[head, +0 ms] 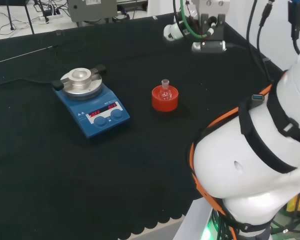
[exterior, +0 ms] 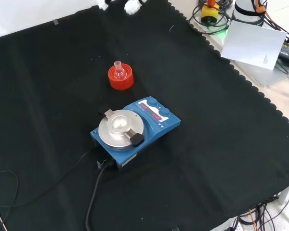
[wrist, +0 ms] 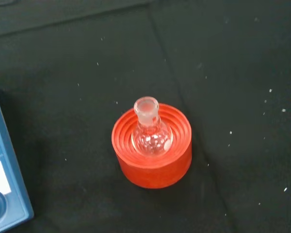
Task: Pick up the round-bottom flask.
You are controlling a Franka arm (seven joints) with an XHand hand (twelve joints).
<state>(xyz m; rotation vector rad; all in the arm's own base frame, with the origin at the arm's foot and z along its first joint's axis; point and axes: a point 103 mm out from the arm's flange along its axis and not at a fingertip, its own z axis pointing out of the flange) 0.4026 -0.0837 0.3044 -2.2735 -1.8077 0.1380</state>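
Sitting upright in its red ribbed stand (head: 165, 99), round-bottom flask (head: 165, 91), hand (exterior: 131, 6) well apart, its state unclear.

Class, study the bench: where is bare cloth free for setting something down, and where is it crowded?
Free: the wide cloth right of the blue stirrer in the front view, toward the scalloped edge. Crowded: the narrow gap between the stirrer and the round-bottom flask on its red stand, and the cable side.

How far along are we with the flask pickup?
Nothing is done yet: the small clear glass round-bottom flask sits upright in its red ribbed ring stand, untouched. The hand is at the front view's top edge, away from it. Approach, grasp and lift all remain.
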